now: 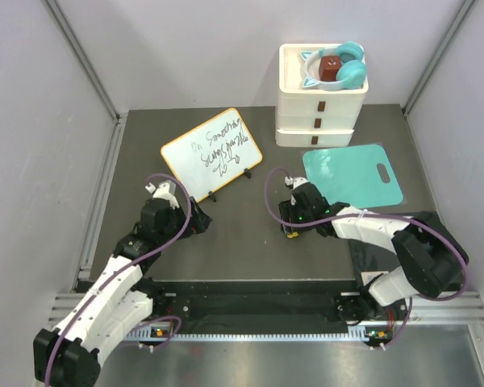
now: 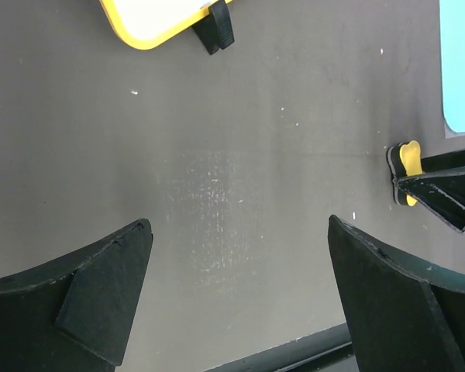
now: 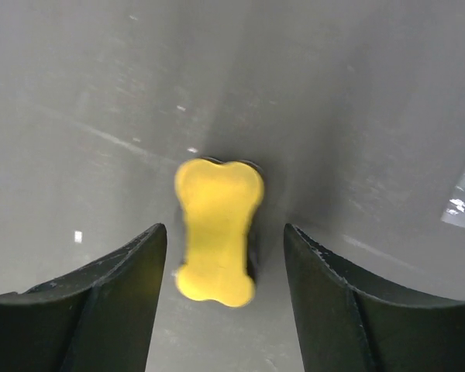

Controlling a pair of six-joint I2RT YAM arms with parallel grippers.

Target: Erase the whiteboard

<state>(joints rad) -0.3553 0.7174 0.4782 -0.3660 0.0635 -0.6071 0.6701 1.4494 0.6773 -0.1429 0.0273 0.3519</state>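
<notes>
1. The written-on whiteboard [image 1: 212, 153] is seen whole only from above.
2. Right of it, a bone-shaped yellow eraser [image 3: 217, 232] is shown clearly by the right wrist view, straddled, ungripped, by the open right hand [image 3: 225, 229].
3. The left hand [image 2: 239, 225] is held open before it.

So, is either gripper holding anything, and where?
Nothing held: the right gripper is open, straddling the yellow eraser without touching it; the left gripper is open and empty.

whiteboard [image 1: 212, 153]: orange-yellow frame, black handwriting across it; propped on little black feet, skewed; left of the drawer stack [image 1: 317, 113]
</notes>
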